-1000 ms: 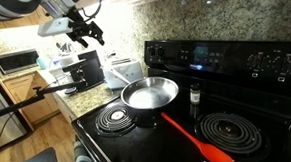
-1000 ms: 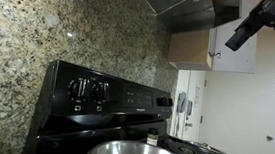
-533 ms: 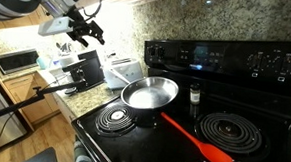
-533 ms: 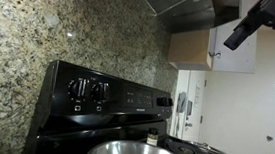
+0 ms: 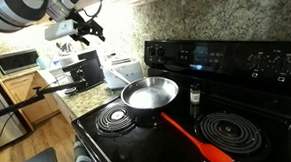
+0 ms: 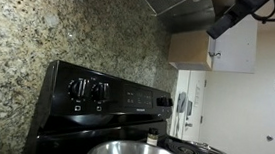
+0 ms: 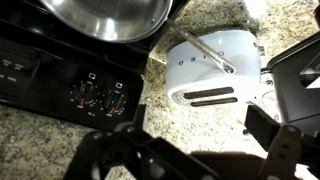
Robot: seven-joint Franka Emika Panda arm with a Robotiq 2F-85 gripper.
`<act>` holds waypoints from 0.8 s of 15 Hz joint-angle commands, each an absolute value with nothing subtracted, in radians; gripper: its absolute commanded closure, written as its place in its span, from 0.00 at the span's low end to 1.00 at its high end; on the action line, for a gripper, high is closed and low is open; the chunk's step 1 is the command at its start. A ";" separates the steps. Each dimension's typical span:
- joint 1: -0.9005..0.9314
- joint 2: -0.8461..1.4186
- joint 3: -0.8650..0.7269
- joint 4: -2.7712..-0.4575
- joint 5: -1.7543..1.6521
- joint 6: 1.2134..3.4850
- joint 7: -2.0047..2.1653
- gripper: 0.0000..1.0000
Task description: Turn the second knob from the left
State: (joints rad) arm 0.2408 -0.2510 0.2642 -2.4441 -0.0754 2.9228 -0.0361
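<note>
The black stove's back panel (image 5: 222, 57) carries a pair of knobs at its left end. The second knob from the left (image 6: 98, 90) sits beside the outer one (image 6: 77, 88). The wrist view looks flipped: both knobs show at lower left, the second one (image 7: 85, 97) being farther from the toaster. My gripper (image 5: 91, 30) hangs high in the air, left of the stove and above the counter, far from the knobs. It is open (image 7: 200, 132), with nothing between its dark fingers (image 7: 265, 125).
A steel pan (image 5: 150, 93) sits on the rear left burner, with a red spatula (image 5: 197, 141) and a small shaker (image 5: 195, 95) beside it. A white toaster (image 7: 210, 68) and other appliances (image 5: 84, 68) stand on the granite counter left of the stove. A range hood (image 6: 184, 3) hangs overhead.
The arm has shifted slightly, moving up and to the left in the exterior view facing the knobs. The jaws stay open and nothing on the stove has moved.
</note>
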 commanded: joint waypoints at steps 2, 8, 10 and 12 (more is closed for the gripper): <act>0.157 -0.132 0.347 -2.348 -0.252 3.000 0.022 0.00; 0.021 -0.032 0.410 -2.177 -0.607 2.983 0.263 0.00; 0.021 0.015 0.404 -2.116 -0.665 2.956 0.318 0.00; 0.029 0.067 0.393 -2.062 -0.718 2.919 0.375 0.00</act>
State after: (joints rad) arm 0.0328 -0.0158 0.3876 -2.1642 -0.6368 2.9810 0.2913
